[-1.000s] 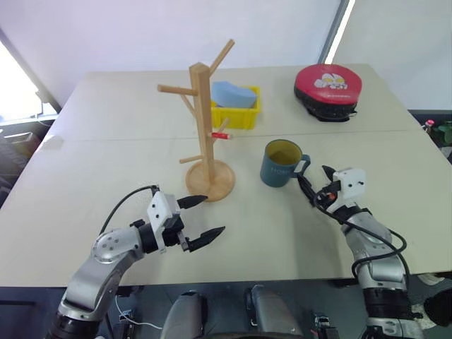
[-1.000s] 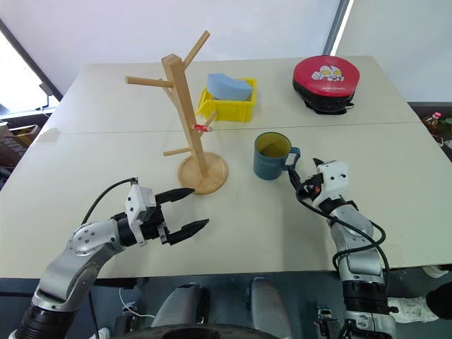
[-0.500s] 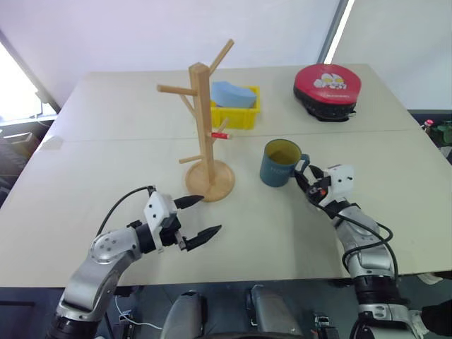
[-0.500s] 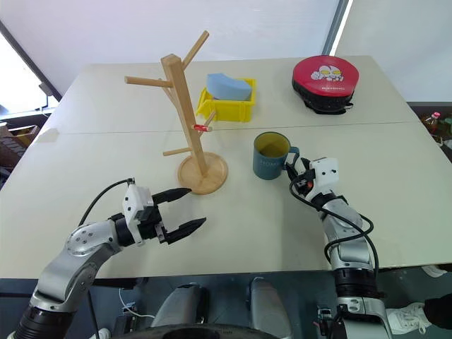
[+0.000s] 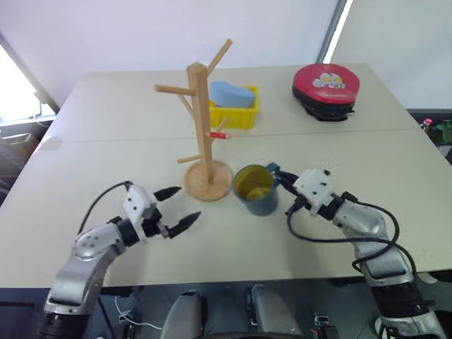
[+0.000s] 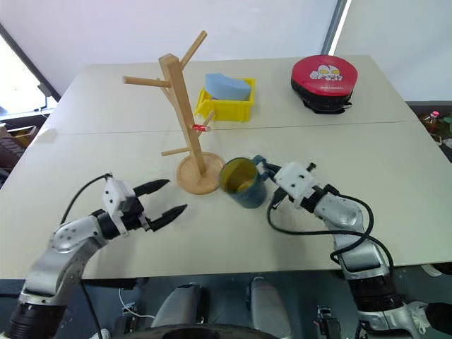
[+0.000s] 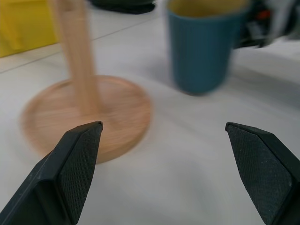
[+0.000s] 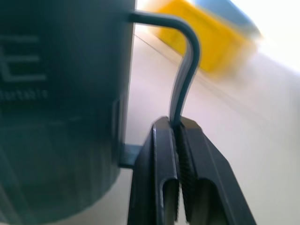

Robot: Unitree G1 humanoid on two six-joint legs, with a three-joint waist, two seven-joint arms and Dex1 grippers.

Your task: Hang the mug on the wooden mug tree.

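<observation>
Carry step: right gripper point(image 8: 177, 140) clenched on loop handle of dark teal ceramic mug point(image 5: 254, 189), tilted just beside disc base of light-wood mug tree point(image 5: 203, 127) on bench point(image 5: 395, 155); left gripper point(image 5: 178, 206) released, empty; next, lift & thread handle onto peg.
</observation>
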